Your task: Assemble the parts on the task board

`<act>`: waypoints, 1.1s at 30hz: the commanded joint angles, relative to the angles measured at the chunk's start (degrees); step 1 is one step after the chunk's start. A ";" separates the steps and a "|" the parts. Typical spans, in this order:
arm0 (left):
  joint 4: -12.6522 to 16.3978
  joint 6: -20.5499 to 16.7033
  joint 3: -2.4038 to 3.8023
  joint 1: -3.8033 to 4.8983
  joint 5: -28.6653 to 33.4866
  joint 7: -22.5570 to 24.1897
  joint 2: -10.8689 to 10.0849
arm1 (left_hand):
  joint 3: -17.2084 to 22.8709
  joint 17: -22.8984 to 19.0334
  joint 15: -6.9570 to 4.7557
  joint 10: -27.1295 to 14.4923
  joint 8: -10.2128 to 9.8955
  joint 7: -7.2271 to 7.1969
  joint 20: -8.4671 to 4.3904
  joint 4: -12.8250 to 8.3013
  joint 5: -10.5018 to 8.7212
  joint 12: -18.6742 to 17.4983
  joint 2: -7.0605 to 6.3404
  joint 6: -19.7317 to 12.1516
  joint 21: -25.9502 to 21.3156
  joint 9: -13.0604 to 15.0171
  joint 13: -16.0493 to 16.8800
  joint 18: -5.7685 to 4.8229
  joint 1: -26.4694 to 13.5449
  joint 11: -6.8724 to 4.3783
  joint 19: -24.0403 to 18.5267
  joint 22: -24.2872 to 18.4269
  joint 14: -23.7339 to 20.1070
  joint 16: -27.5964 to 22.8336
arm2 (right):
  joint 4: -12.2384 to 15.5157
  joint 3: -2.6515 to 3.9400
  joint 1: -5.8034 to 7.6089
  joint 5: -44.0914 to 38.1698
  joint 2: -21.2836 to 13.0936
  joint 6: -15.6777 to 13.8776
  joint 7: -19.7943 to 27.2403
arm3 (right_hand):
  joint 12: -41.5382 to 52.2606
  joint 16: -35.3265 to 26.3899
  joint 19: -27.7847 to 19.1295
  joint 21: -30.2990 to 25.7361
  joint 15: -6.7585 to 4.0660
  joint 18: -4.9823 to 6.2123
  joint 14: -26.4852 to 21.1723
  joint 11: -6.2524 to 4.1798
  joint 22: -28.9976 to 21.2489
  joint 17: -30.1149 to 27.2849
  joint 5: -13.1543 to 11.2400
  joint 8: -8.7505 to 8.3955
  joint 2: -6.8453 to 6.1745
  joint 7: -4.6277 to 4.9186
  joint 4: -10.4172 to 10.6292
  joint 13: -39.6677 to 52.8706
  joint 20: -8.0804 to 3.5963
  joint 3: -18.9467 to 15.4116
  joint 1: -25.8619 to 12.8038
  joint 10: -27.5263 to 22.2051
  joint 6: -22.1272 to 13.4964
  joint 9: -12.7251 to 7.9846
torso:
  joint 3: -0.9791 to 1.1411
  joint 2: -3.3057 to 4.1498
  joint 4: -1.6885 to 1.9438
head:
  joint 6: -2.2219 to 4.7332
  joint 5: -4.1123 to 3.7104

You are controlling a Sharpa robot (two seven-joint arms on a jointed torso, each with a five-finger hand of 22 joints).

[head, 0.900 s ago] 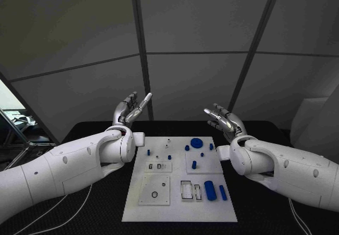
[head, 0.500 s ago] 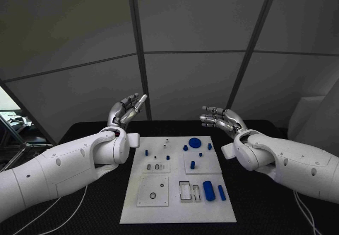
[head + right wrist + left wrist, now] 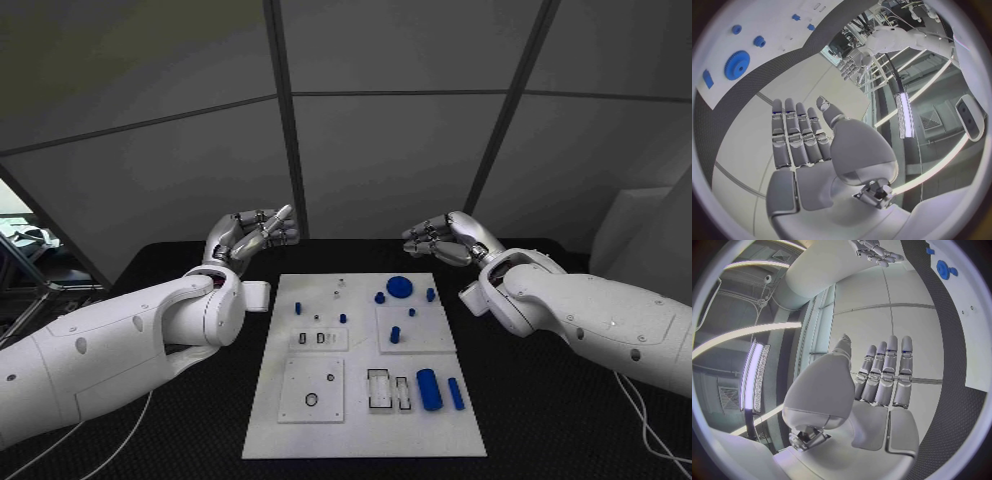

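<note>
The white task board (image 3: 361, 425) lies flat in the middle of the black table. On it are a blue gear (image 3: 400, 287), a thick blue cylinder (image 3: 427, 388), a thin blue bar (image 3: 454, 393) and several small blue pegs, one of them (image 3: 394, 336) standing upright. My left hand (image 3: 248, 235) is raised beyond the board's far left corner, and my right hand (image 3: 444, 240) beyond its far right corner. Both hold nothing. In the wrist views the left hand (image 3: 879, 385) and right hand (image 3: 801, 145) have straight fingers lying side by side. The gear (image 3: 737, 65) shows past the right hand.
The board's near half has an oval hole (image 3: 312, 400) and rectangular slots (image 3: 379, 388). Black table (image 3: 577, 420) surrounds the board on all sides. Grey wall panels stand close behind the hands. Cables hang off the table's left side.
Both hands have tipped inward from pointing upward and now point toward each other. The right hand has turned toward the centre. The board's parts have not moved.
</note>
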 commanded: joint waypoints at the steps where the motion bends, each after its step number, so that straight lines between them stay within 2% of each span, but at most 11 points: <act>1: 1.98 2.14 0.06 0.08 -1.97 -1.18 -1.10 | -0.01 0.53 -0.25 1.05 -0.51 -0.04 -0.25 -0.77 -0.20 -0.42 0.00 0.83 0.45 -0.21 -0.06 1.59 0.67 -0.23 0.81 0.12 0.95 -0.57 | 0.26 0.08 0.86 -12.91 0.19 3.79 -3.99 | -1.26 2.28 7.46 4.76 -3.13 0.80 10.42 -2.29 1.73 1.98 0.51 -0.19 -1.45 -1.64 -0.16 0.26 -3.18 1.93 0.11 7.42 5.85 0.15 | -0.08 1.67 0.41 | 0.33 -0.07; 5: 5.07 2.40 0.06 0.07 -2.26 -1.46 -2.86 | -0.05 1.12 -0.47 1.75 -0.91 -0.17 -0.51 -1.61 -0.19 -0.96 0.14 1.42 0.98 -0.33 -0.10 1.58 1.17 -0.39 1.49 0.34 1.83 -0.90 | 1.02 0.08 2.28 -22.35 0.49 6.90 -8.75 | -1.73 6.36 13.32 9.95 -5.37 0.82 18.50 -3.49 4.29 4.71 0.48 -0.45 -2.42 -2.62 -0.20 0.32 -6.08 1.92 0.42 9.43 7.15 0.16 | -0.25 3.10 0.67 | 0.96 -0.22; 7: 6.49 2.50 0.07 0.06 -2.36 -1.57 -3.60 | -0.06 1.24 -0.50 1.81 -1.04 -0.17 -0.56 -1.80 -0.20 -1.13 0.14 1.48 1.11 -0.36 -0.12 1.58 1.28 -0.39 1.63 0.39 1.95 -1.00 | 1.37 0.08 2.94 -27.03 0.73 8.71 -11.50 | -2.14 7.74 14.73 11.78 -5.86 0.70 20.75 -3.87 5.27 5.85 0.06 -0.67 -2.71 -2.83 -0.14 0.28 -6.87 2.03 0.42 9.81 7.49 0.12 | -0.29 3.75 0.69 | 1.31 -0.30; 8: 7.21 2.60 0.07 0.06 -2.45 -1.67 -3.97 | -0.07 1.28 -0.50 1.79 -1.11 -0.17 -0.57 -1.88 -0.20 -1.23 0.14 1.47 1.17 -0.38 -0.14 1.57 1.31 -0.38 1.68 0.42 1.96 -1.06 | 1.51 0.08 3.29 -29.47 0.86 9.63 -12.91 | -2.60 8.25 15.06 12.58 -5.96 0.65 21.45 -4.00 5.74 6.45 -0.67 -0.92 -2.84 -2.84 0.04 0.22 -7.14 2.12 0.20 9.64 7.50 0.07 | -0.34 4.20 0.68 | 1.81 -0.33; 10: 8.46 2.86 0.08 0.05 -2.62 -1.86 -4.51 | -0.17 1.40 -0.43 1.64 -1.40 -0.07 -0.60 -2.06 -0.22 -1.61 0.14 1.38 1.34 -0.43 -0.20 1.54 1.25 -0.28 1.83 0.50 1.86 -1.39 | 1.76 0.09 3.89 -33.86 1.11 11.16 -15.33 | -3.13 9.34 15.66 13.83 -6.16 0.61 22.84 -3.99 6.45 7.49 -2.01 -1.28 -3.04 -3.06 0.42 0.21 -7.39 2.21 -0.27 9.52 7.53 0.04 | -0.42 4.78 0.74 | 2.12 -0.42; 14: 10.11 3.17 0.11 0.04 -2.81 -1.98 -5.07 | -0.27 1.54 -0.35 1.42 -1.74 0.02 -0.60 -2.28 -0.21 -2.07 0.14 1.27 1.57 -0.47 -0.26 1.51 1.20 -0.18 2.03 0.60 1.71 -1.78 | 2.28 0.09 4.46 -40.41 1.54 12.64 -18.43 | -3.46 15.86 17.07 18.54 -6.62 0.54 23.89 -4.24 9.27 12.28 -2.56 -2.39 -4.19 -3.48 0.89 0.25 -8.06 3.36 -0.79 9.27 7.74 0.06 | -0.60 5.90 0.91 | 2.35 -0.90; 21: 11.60 3.40 0.15 0.03 -2.90 -2.02 -5.44 | -0.33 1.63 -0.33 1.36 -1.91 0.07 -0.62 -2.43 -0.21 -2.28 0.14 1.24 1.75 -0.47 -0.28 1.51 1.18 -0.14 2.20 0.68 1.69 -1.96 | 3.57 0.08 4.74 -47.63 2.35 14.11 -21.28 | -3.28 25.91 16.92 24.70 -6.60 0.49 23.42 -3.89 13.28 18.86 -2.63 -3.69 -5.90 -3.69 2.15 0.23 -7.92 5.07 -1.71 6.47 6.75 0.04 | -0.68 7.20 1.05 | 1.81 -1.08; 22: 11.81 3.46 0.15 0.03 -2.91 -2.05 -5.46 | -0.33 1.63 -0.33 1.36 -1.91 0.07 -0.62 -2.43 -0.21 -2.28 0.14 1.24 1.75 -0.47 -0.28 1.51 1.18 -0.14 2.20 0.68 1.69 -1.96 | 3.85 0.08 4.76 -48.71 2.55 14.55 -21.70 | -3.34 28.65 17.72 28.51 -6.60 0.00 23.54 -3.81 17.65 20.73 -2.63 -3.74 -6.50 -3.66 2.49 0.23 -7.86 5.33 -1.81 5.63 6.31 0.03 | -0.69 7.39 1.08 | 1.79 -1.12; 26: 12.16 3.58 0.16 0.02 -2.92 -2.14 -5.41 | -0.40 1.71 -0.30 1.30 -2.06 0.15 -0.62 -2.52 -0.22 -2.47 0.12 1.20 1.90 -0.48 -0.29 1.50 1.12 -0.08 2.33 0.75 1.67 -2.12 | 4.42 0.08 4.79 -51.03 2.88 16.15 -22.77 | -3.29 40.62 20.16 38.08 -6.43 -1.35 23.69 -3.75 29.05 32.32 -2.46 -3.76 -7.60 -3.80 3.51 0.27 -7.65 5.79 -1.78 3.89 5.00 0.02 | -0.73 7.80 1.19 | 1.64 -1.30; 29: 12.27 3.64 0.16 0.02 -2.92 -2.17 -5.39 | -0.42 1.74 -0.28 1.26 -2.12 0.20 -0.62 -2.55 -0.21 -2.54 0.12 1.17 1.95 -0.48 -0.29 1.49 1.08 -0.05 2.36 0.77 1.66 -2.18 | 4.56 0.08 4.79 -51.95 3.08 16.80 -23.28 | -3.15 45.80 20.87 42.50 -6.16 -1.88 23.25 -3.71 34.24 37.34 -2.47 -3.67 -8.07 -3.90 4.27 0.32 -7.50 5.97 -1.38 3.28 4.37 0.06 | -0.72 7.96 1.20 | 1.61 -1.30; 33: 12.30 3.73 0.17 0.01 -2.92 -2.26 -5.49 | -0.46 1.78 -0.26 1.21 -2.22 0.27 -0.61 -2.60 -0.21 -2.65 0.11 1.13 2.01 -0.49 -0.30 1.48 1.03 0.00 2.39 0.80 1.65 -2.27 | 4.64 0.08 4.79 -52.83 3.36 17.09 -23.62 | -3.17 48.81 21.04 45.00 -6.03 -2.15 22.96 -3.59 37.10 40.13 -2.30 -3.77 -8.43 -4.05 4.93 0.30 -7.37 6.03 -1.13 2.75 3.59 0.02 | -0.72 8.11 1.16 | 1.61 -1.42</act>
